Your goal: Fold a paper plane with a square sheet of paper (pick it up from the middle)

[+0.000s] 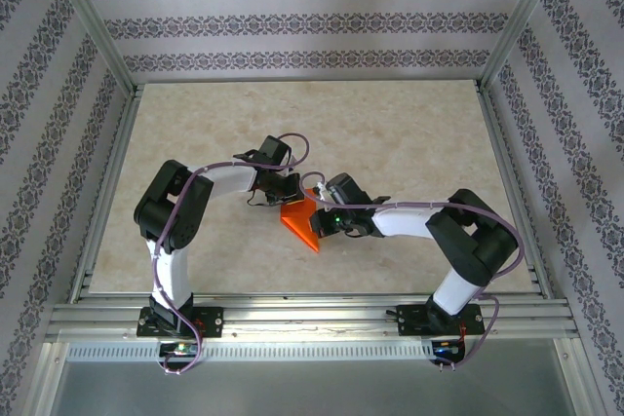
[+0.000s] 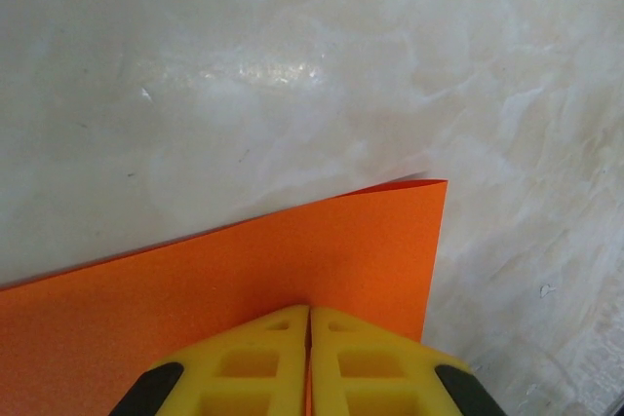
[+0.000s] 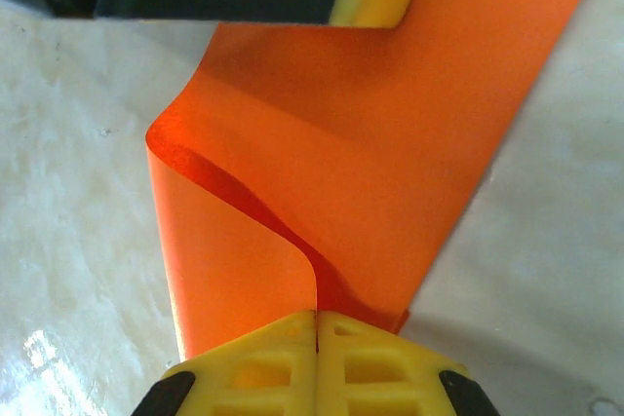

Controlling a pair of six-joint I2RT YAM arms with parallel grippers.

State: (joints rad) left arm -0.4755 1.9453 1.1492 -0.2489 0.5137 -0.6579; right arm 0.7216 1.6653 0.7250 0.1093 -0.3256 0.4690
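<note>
Orange sheet of thin paper (image 1: 300, 223), bowed into a loose curl, sits at the middle of the mottled beige tabletop (image 1: 409, 133) between both arms. Left gripper (image 2: 309, 311) pinches one edge. Right gripper (image 3: 317, 317) is clamped on the opposite edge.

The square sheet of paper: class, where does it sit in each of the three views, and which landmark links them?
Top external: square sheet of paper, centre, between the arm tips.
Left wrist: sheet lower left, pinched by the left gripper.
Right wrist: sheet middle, curled, pinched by the right gripper.
Shared landmark: the marbled table.
</note>
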